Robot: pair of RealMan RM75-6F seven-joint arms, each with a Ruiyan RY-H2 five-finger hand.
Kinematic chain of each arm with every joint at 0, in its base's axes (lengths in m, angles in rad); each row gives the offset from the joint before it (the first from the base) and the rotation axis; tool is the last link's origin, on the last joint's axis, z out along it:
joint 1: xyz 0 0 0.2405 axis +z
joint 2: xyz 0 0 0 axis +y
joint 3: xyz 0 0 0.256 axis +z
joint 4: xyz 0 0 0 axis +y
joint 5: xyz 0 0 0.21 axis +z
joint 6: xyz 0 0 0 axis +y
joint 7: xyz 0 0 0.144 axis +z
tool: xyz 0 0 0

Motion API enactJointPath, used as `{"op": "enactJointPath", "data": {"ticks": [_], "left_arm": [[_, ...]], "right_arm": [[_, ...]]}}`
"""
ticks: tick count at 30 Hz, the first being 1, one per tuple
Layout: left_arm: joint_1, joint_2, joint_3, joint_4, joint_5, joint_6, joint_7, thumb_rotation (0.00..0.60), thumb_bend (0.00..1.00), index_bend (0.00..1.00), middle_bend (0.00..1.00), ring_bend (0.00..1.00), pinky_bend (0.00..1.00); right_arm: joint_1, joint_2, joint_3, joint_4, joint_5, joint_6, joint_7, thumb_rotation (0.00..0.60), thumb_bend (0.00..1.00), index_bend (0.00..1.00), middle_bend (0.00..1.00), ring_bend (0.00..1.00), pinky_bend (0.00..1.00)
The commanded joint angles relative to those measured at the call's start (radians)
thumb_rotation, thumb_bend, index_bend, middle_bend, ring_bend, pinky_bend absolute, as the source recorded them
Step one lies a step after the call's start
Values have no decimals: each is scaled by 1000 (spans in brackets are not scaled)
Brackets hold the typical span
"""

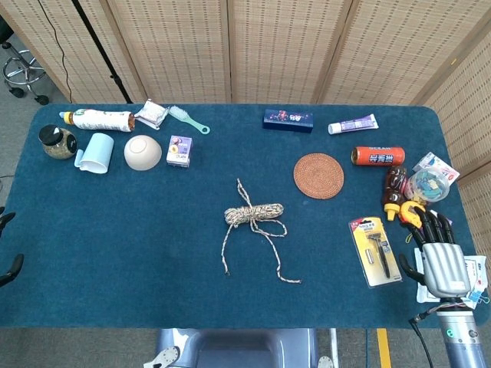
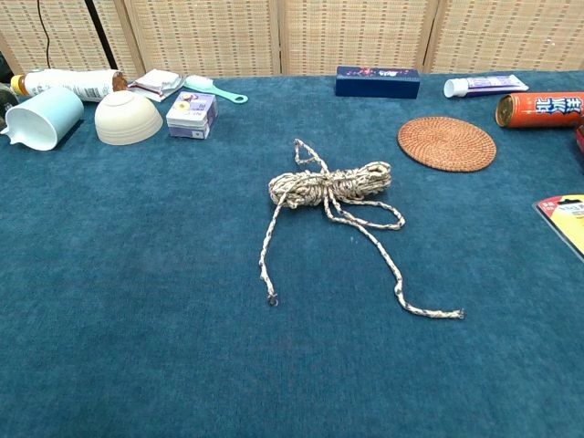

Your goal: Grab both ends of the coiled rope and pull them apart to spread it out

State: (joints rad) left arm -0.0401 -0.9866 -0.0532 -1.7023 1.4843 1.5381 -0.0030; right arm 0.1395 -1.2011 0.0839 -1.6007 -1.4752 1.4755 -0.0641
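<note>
The coiled rope lies mid-table on the blue cloth, a beige speckled bundle with two loose tails toward me. One tail ends at the left, the other at the right. My right hand hovers at the table's front right edge with its fingers spread and nothing in it, far from the rope. Of my left hand only dark fingertips show at the far left edge of the head view, apart and holding nothing. Neither hand appears in the chest view.
A razor pack lies just left of my right hand, with bottles and packets behind it. A rattan coaster, orange can, toothpaste and blue box sit back right. A bowl, cup and small box stand back left.
</note>
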Motion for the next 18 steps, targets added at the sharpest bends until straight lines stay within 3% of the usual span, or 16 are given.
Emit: {"op": "enactJointPath", "data": {"ticks": [1,9,18], "left_arm": [[-4,3,-4,-3,0,-2,3,596,361,150,89,123,13],[-20,18,-13,-22,3,-13,30,596,361,173,89,135,13],[-36,36,-33,-42,-14,-21,48,597,360,177,89,141,13]], "right_arm": [[5,2,2,3,-10,-2,15,600,389,237,55,0,0],[58,23,-6,12,-102,-43,140,600,388,258,91,17,4],[194,21,13,19,-206,-148,274,600,388,370,131,74,51]]}}
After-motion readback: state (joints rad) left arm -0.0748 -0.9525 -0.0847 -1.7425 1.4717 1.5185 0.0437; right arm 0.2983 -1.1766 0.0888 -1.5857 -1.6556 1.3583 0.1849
